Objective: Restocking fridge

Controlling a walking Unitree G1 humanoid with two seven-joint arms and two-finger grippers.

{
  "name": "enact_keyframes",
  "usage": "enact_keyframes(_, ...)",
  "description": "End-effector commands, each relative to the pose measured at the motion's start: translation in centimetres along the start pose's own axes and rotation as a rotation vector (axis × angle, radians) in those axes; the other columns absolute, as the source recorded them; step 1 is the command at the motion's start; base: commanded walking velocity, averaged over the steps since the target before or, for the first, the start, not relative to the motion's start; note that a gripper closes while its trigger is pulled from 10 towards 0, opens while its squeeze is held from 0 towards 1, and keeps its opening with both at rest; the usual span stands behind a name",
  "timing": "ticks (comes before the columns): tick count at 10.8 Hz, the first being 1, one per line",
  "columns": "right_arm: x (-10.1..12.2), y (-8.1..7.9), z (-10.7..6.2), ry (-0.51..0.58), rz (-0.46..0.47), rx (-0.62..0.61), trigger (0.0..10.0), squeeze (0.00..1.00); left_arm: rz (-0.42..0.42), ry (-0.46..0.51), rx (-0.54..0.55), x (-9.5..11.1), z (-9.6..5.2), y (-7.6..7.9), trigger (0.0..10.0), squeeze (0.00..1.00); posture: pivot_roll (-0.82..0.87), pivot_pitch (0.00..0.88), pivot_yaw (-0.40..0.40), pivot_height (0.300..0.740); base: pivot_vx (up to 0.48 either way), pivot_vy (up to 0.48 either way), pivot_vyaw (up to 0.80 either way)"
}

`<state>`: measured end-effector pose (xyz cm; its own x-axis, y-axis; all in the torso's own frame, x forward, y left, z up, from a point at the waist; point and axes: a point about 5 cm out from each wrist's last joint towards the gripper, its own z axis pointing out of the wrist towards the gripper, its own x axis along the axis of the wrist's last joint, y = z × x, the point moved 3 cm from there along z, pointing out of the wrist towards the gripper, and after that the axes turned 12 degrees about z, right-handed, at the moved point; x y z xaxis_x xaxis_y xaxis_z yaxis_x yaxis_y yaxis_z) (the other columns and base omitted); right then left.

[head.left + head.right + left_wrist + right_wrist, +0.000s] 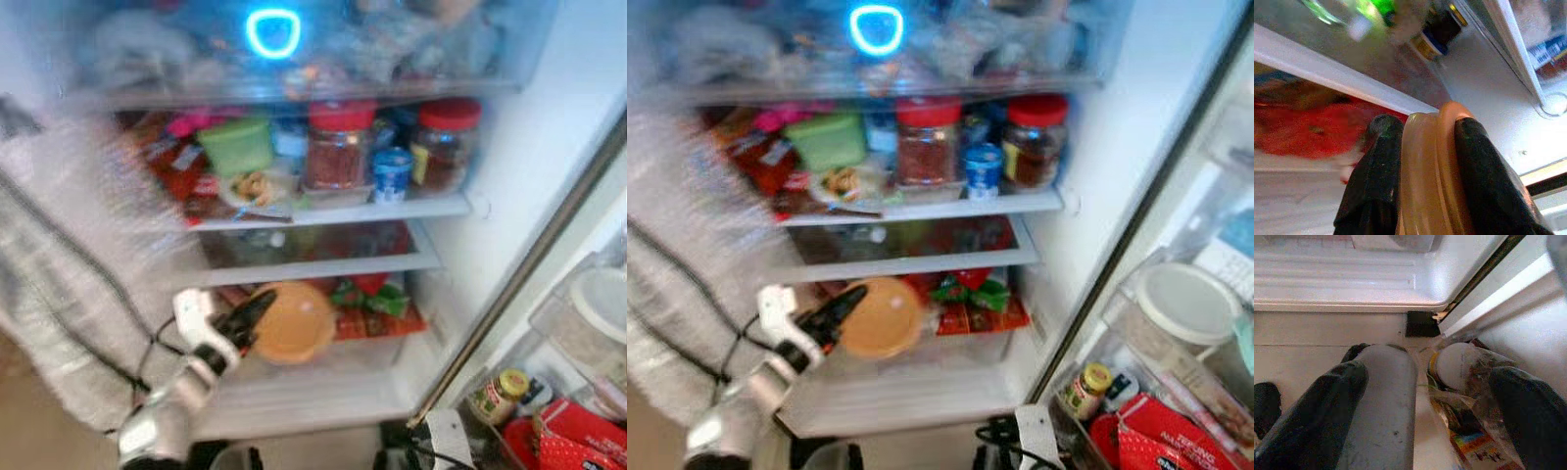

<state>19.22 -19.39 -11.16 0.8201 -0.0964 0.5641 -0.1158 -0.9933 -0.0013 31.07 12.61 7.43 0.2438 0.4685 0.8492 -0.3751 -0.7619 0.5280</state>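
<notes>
The left pincer is clamped on the rim of an orange lidded container, held w/ its fingers on both sides, just above the lower fridge shelf, beside red packets. The right pincer has fingers apart, over the floor near the fridge's bottom edge.

Two jars stand side by side on the fridge's upper shelf, a small can between them; packets lie on the lower shelf.
</notes>
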Motion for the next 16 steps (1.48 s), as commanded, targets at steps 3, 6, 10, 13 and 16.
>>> enact_keyframes(3, -0.7, 0.7, -0.1, -0.027, -0.001, -0.024, 10.0, 0.00, -0.007, 0.034, -0.020, 1.0, 1.1, 0.5, 10.0, 0.00, 0.03, 0.000, -0.007, 0.629, 0.246, 0.000, 0.00)
enact_keyframes(6, -0.7, 0.8, -0.1, -0.030, -0.007, -0.021, 10.0, 0.00, -0.025, 0.071, 0.022, 1.8, 2.6, -0.1, 10.0, 0.00, 0.03, 0.000, -0.009, 0.629, 0.251, 0.000, 0.00)
enact_keyframes(10, -0.7, 0.9, -0.1, -0.031, -0.009, -0.019, 10.0, 0.00, -0.019, 0.092, 0.112, 2.1, 3.6, -1.2, 10.0, 0.00, 0.02, 0.000, -0.011, 0.629, 0.123, 0.000, 0.00)
enact_keyframes(13, -0.6, 0.8, -0.1, -0.030, -0.011, -0.014, 10.0, 0.00, -0.064, 0.131, 0.235, 2.4, 4.6, -2.9, 10.0, 0.00, 0.02, 0.000, -0.010, 0.629, 0.000, 0.000, 0.00)
enact_keyframes(16, -0.6, 0.8, -0.1, -0.027, -0.010, -0.014, 10.0, 0.00, -0.138, 0.176, 0.343, 3.3, 5.5, -3.9, 10.0, 0.00, 0.00, 0.000, -0.004, 0.629, 0.000, 0.000, 0.00)
